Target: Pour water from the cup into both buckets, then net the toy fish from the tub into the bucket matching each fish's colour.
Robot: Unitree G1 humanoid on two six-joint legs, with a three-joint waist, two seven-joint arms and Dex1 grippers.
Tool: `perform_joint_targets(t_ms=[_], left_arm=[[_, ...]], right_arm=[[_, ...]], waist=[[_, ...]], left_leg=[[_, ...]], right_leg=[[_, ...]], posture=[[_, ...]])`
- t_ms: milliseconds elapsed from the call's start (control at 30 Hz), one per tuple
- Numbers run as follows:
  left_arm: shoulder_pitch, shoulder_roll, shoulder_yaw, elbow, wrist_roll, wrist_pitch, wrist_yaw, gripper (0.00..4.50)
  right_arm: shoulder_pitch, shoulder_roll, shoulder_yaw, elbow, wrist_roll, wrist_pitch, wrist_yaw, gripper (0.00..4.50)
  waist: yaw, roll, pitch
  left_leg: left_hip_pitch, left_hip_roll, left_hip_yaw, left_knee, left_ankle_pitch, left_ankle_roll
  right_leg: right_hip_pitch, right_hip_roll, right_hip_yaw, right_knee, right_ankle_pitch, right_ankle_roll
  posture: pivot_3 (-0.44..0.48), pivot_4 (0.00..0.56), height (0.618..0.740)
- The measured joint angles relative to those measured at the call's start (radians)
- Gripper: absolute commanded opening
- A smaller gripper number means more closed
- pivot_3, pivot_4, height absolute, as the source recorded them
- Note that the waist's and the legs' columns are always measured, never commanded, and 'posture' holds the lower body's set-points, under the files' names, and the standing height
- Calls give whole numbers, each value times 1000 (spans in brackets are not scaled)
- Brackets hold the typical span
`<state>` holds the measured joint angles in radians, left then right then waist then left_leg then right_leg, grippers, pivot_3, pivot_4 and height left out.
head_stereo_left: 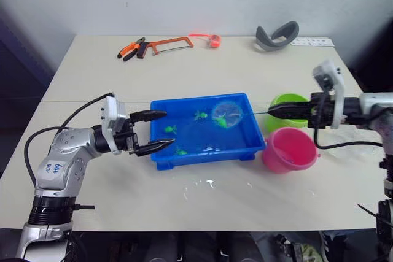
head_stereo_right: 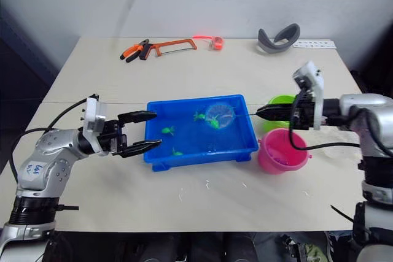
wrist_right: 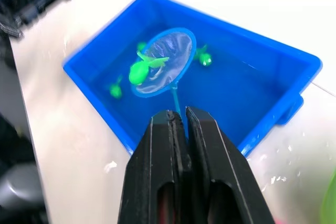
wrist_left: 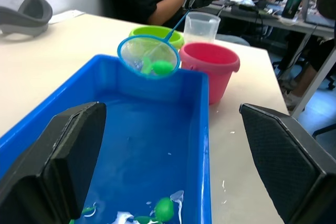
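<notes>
You are holding the net (wrist_right: 161, 62) by its handle in the clamped right gripper (head_stereo_left: 275, 109), a green fish (wrist_right: 139, 70) lying in the mesh above the tub (head_stereo_left: 202, 153), so keep the hoop level while carrying it right to the green bucket (head_stereo_left: 287, 101); the left gripper (head_stereo_left: 157, 131) is gaping wide at the tub's left end.

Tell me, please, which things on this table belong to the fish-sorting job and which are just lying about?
Job things:
blue tub
net, holding a green fish, gripped by the right gripper
loose green fish in the tub
green bucket
pink bucket
clear cup
left gripper, open at the tub's end

Lying about:
pliers
hacksaw
grey curved piece
</notes>
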<state>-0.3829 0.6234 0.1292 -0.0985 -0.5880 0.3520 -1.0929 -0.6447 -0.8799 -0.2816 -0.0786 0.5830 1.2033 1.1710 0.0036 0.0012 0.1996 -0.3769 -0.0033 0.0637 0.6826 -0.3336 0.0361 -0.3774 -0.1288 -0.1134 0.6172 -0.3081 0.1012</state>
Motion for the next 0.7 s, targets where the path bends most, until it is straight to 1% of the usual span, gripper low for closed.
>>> perform_joint_targets(t_ms=[100,200,267,300,367,467,567,700], left_arm=[[-31,-28,-8,3,-9,15,-1,4422],[-55,-60,-30,3,-15,34,6,4422],[-63,-70,-38,3,-16,49,10,4422],[-73,-85,-44,2,-18,59,16,4422],[-82,-104,-51,2,-24,74,27,4422],[-112,-145,-68,8,-23,94,63,4422],[-129,-154,-85,17,-12,93,77,4422],[-154,-180,-121,36,5,93,86,4422]], right_arm=[[38,8,-142,-89,72,153,-99,0],[75,32,-278,-171,129,253,-185,0],[117,32,-346,-218,150,276,-224,0],[167,30,-399,-255,152,270,-243,0],[235,29,-455,-291,150,248,-271,0],[355,40,-507,-346,99,111,-334,0],[445,80,-512,-354,47,-24,-386,0],[493,103,-512,-330,-2,-160,-434,0]], waist=[[3,0,0],[8,0,0],[11,0,0],[15,0,0],[21,0,0],[25,0,0],[23,0,0],[20,0,0]], left_leg=[[0,0,0,0,0,0],[0,0,0,0,0,0],[0,0,0,-1,0,0],[0,0,0,-1,0,0],[0,-1,1,-1,0,0],[0,-2,1,-1,1,1],[1,-2,3,-1,1,2],[1,-1,3,-1,1,1]], right_leg=[[0,0,0,0,0,0],[0,0,0,0,0,0],[0,0,0,0,0,0],[0,1,0,0,0,0],[0,1,1,-1,0,0],[1,1,1,-1,1,2],[1,2,3,-1,1,3],[1,9,5,-1,1,3]], posture=[[0,150,740],[0,150,740],[0,150,740],[0,150,740],[0,150,740],[0,150,740],[0,150,740],[0,150,740]])
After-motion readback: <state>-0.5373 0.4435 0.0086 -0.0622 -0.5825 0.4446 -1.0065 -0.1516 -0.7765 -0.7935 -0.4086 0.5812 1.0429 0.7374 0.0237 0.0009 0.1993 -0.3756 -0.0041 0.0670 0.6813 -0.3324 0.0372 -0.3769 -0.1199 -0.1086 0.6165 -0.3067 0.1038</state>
